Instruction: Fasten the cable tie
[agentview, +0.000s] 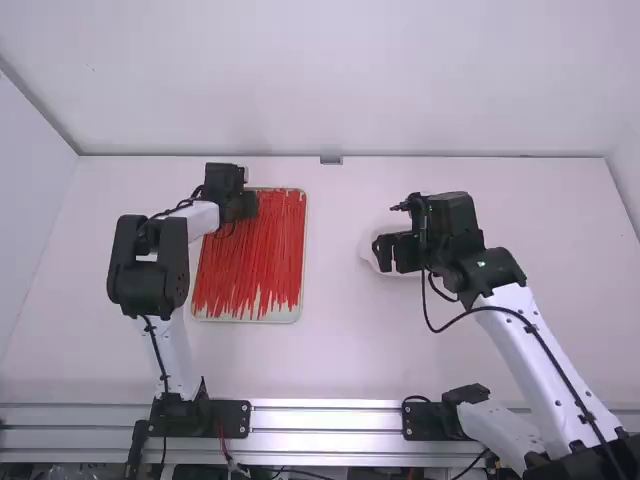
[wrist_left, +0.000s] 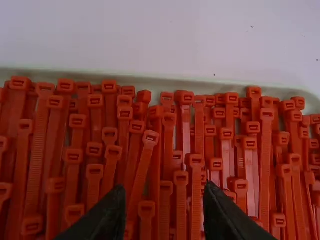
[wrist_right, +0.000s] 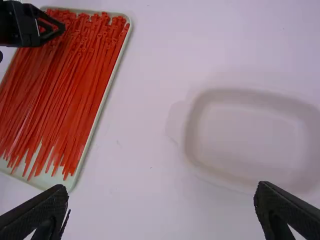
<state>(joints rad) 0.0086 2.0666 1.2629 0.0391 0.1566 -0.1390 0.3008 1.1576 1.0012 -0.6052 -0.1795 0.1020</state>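
Nothing legible here: no print, number, label or sign can be read on the bright orange plastic cable ties (wrist_left: 95, 150), on the flat pale green tray (wrist_left: 165, 84) they lie in, or on the shallow white plastic tub (wrist_right: 250, 95) standing apart from it on the table

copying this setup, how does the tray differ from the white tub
The tray is flat and pale green; the tub is deeper and white. The tray is packed with red cable ties; the tub holds nothing. Both are rectangular with rounded corners, on the table.
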